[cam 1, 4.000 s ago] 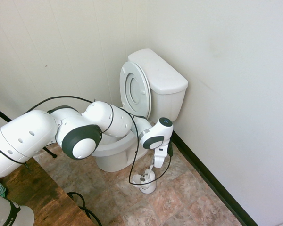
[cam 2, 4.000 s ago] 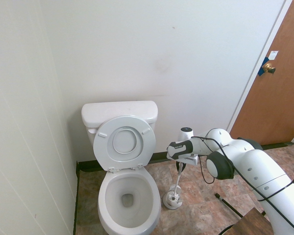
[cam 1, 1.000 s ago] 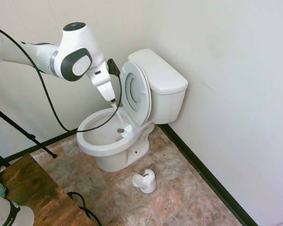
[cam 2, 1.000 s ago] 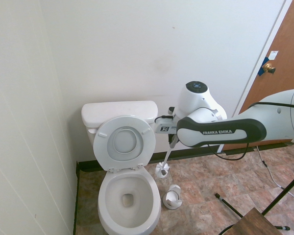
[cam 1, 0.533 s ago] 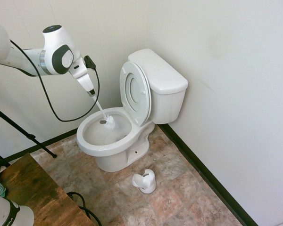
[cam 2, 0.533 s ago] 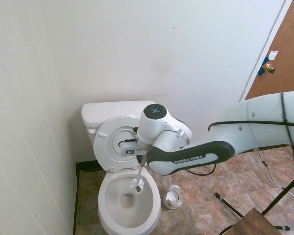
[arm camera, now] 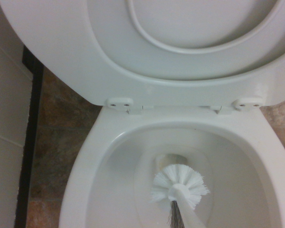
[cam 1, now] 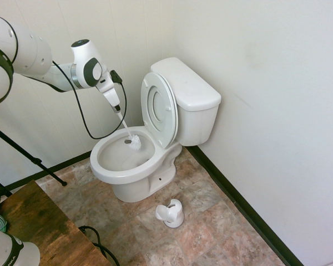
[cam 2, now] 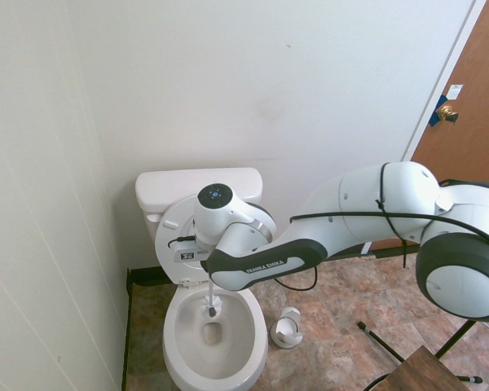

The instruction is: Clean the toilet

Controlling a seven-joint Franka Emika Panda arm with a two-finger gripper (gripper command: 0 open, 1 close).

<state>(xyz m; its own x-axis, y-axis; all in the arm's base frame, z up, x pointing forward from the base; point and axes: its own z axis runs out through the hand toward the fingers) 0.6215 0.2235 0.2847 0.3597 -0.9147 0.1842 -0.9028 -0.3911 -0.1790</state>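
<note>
The toilet (cam 1: 127,169) stands in the corner with seat and lid (cam 1: 158,105) raised against the tank (cam 1: 188,88). My gripper (cam 1: 119,109) hangs over the back of the bowl, shut on the slim handle of a white toilet brush (cam 1: 134,143). The bristle head is down inside the bowl near its rear wall. The second exterior view has the gripper (cam 2: 209,281) in front of the raised lid, with the brush head (cam 2: 213,308) just above the drain. In the wrist view the brush head (arm camera: 179,186) sits low in the bowl (arm camera: 109,156), below the seat hinges.
The empty white brush holder (cam 1: 170,213) stands on the tiled floor right of the pedestal, also visible as the holder (cam 2: 288,327). Walls close in behind and beside the toilet. A wooden door (cam 2: 464,122) is at the far right, a wooden tabletop (cam 1: 39,227) near the camera.
The gripper lifted the brush out of its floor holder, carried it over the toilet's side and lowered the head into the bowl, moving toward the back wall.
</note>
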